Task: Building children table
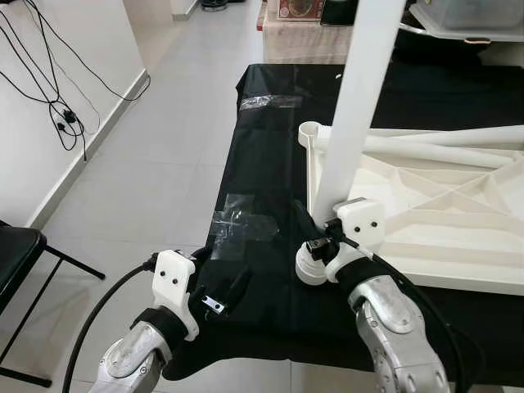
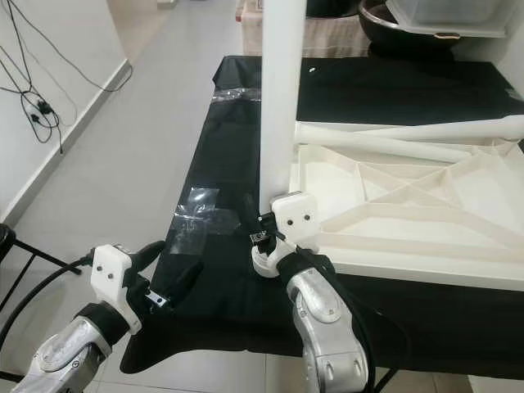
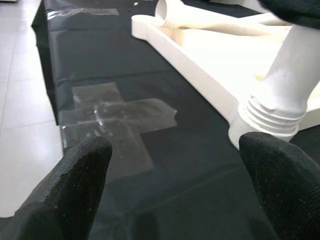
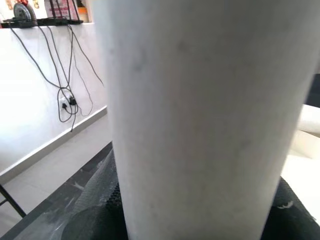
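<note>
the black-covered table (image 1: 270, 147) carries the whole job; on it the white tabletop (image 2: 426, 213) lies upside down, ribs showing, with two loose legs (image 2: 409, 131) lying across its far side; clear tape patches (image 3: 115, 120) hold the cover down near your left arm.

you are in the leg-fitting step, by my reading; the upright leg (image 1: 356, 106) stands at the tabletop's near corner, its threaded foot (image 3: 267, 117) sitting at the corner socket (image 1: 309, 266), and whether it is seated or only resting there i cannot tell; your right gripper (image 2: 266, 223) is clamped round that leg low down, just above the thread.

your left gripper (image 1: 225, 296) hovers low over the table's near edge, fingers (image 3: 75, 175) spread wide, holding nothing.

next, you likely need to keep the leg plumb and turn it into the socket; a tilt could cross the thread; your left gripper could steady the tabletop.
</note>
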Controlling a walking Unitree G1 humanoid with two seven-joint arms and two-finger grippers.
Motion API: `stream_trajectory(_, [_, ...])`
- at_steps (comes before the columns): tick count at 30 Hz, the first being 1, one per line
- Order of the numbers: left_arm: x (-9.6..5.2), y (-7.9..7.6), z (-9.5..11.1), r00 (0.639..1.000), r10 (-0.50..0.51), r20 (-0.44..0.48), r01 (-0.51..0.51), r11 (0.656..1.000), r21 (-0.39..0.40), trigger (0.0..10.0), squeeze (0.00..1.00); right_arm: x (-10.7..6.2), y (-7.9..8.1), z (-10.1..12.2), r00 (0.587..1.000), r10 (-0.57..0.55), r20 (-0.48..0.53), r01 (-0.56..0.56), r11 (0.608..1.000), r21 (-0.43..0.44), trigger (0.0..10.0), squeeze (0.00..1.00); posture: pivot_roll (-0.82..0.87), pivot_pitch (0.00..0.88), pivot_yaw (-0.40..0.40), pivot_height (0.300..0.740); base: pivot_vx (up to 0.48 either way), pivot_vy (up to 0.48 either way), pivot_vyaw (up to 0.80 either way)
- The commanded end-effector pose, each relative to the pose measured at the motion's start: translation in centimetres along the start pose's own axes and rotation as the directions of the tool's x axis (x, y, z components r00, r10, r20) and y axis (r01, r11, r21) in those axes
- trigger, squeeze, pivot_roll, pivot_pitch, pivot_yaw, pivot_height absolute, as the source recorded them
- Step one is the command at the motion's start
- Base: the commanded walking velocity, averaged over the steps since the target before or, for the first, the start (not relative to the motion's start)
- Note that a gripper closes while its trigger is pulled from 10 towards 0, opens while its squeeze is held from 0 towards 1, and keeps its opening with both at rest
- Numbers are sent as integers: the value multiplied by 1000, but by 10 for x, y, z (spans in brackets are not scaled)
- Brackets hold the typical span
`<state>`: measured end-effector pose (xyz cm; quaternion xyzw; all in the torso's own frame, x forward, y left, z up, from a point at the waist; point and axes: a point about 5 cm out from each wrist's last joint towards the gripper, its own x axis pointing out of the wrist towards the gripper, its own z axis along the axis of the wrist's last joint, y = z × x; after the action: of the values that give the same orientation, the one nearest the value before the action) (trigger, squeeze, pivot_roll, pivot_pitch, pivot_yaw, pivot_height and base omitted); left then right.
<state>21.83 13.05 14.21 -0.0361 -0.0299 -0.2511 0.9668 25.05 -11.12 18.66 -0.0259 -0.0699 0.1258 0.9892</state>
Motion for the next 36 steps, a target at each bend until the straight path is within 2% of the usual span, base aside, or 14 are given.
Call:
stream_trajectory(1, [-1, 3, -3, 1000, 17, -6, -17, 1000, -3, 10000, 0, -5, 2, -23, 992, -9, -129, 11, 1000, 14, 10000, 0, -13, 160, 23, 740, 0, 0, 0])
stream_trajectory(5, [-1, 5, -3, 1000, 20, -7, -20, 1000, -5, 10000, 0, -5, 5, -22, 992, 3, -122, 1, 1000, 30, 10000, 0, -11, 157, 28, 740, 0, 0, 0])
stream_trajectory(6, [0, 5, -3, 1000, 19, -8, -19, 1000, -4, 10000, 0, -6, 7, -20, 995, 36, -97, -29, 997, 71, 10000, 780, -6, 151, 29, 740, 0, 0, 0])
stream_trajectory(7, [0, 6, -3, 1000, 19, -9, -19, 1000, -3, 10000, 0, -6, 8, -19, 995, 46, -87, -39, 996, 81, 10000, 1000, 0, 151, 28, 740, 0, 0, 0])
stream_trajectory(15, [-1, 6, -4, 1000, 29, -5, -29, 1000, 0, 10000, 0, -9, 7, -19, 996, 51, -80, -44, 996, 81, 10000, 1000, -5, 150, 27, 740, 0, 0, 0])
stream_trajectory(16, [-1, 6, -4, 1000, 30, -5, -30, 1000, -1, 10000, 0, -10, 6, -19, 996, 44, -79, -38, 997, 71, 10000, 937, -5, 150, 27, 740, 0, 0, 0])
stream_trajectory(17, [-1, 6, -4, 1000, 29, -4, -29, 1000, -1, 10000, 0, -13, 3, -18, 996, 41, -74, -36, 997, 68, 10000, 0, -9, 149, 30, 740, 0, 0, 0])
stream_trajectory(22, [0, 8, -4, 1000, 30, -3, -30, 1000, -2, 10000, 0, -24, -6, -16, 997, 51, -62, -46, 996, 73, 10000, 0, -20, 155, 42, 740, 0, 0, 0])
stream_trajectory(24, [0, 10, -4, 999, 32, -4, -32, 999, -2, 10000, 0, -35, -12, -15, 996, 65, -53, -61, 995, 73, 10000, 0, -24, 153, 46, 740, 0, 0, 0])
stream_trajectory(27, [-1, 10, -4, 999, 33, -5, -33, 999, -2, 10000, 0, -38, -14, -15, 997, 60, -53, -57, 996, 67, 10000, 0, -25, 154, 47, 740, 0, 0, 0])
stream_trajectory(30, [-4, 15, -5, 999, 51, -18, -51, 999, -5, 10000, 0, -51, -25, -17, 997, -20, -71, 21, 1000, 20, 10000, 0, -35, 155, 66, 740, 0, 0, 0])
stream_trajectory(36, [-12, 22, -8, 994, 101, -36, -101, 995, 2, 10000, 0, -65, -31, -20, 990, -104, -97, 106, 994, 18, 10000, 0, -45, 157, 84, 740, 0, 0, 0])
